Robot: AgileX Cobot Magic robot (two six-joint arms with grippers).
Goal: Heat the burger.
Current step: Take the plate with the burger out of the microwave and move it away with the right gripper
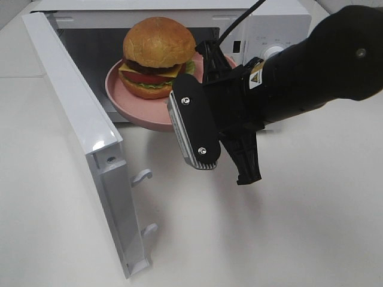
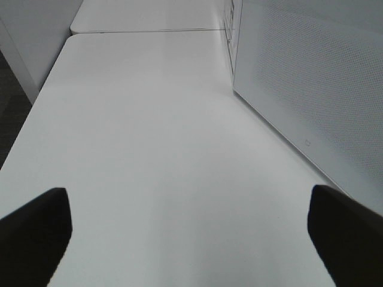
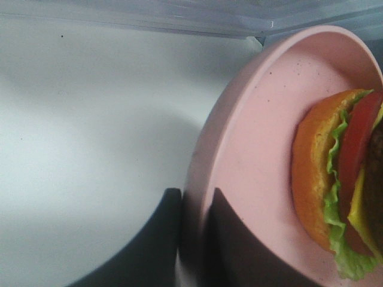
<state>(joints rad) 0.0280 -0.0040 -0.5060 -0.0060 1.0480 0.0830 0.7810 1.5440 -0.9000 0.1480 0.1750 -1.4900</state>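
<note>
Black right arm [image 1: 311, 72] with yellow warning label, black cable, and ribbed silver two-screw camera block [image 1: 194, 128]

My high camera looks steeply down on the microwave [image 1: 179, 36] from its front, close above the right arm. My left wrist camera sits low over the table [image 2: 149, 149], facing along it beside the microwave's open door [image 2: 311, 89], which the high view also shows. My right wrist camera is very close to the pink plate [image 3: 251, 149] at the microwave's mouth, shared with the high view.
</note>
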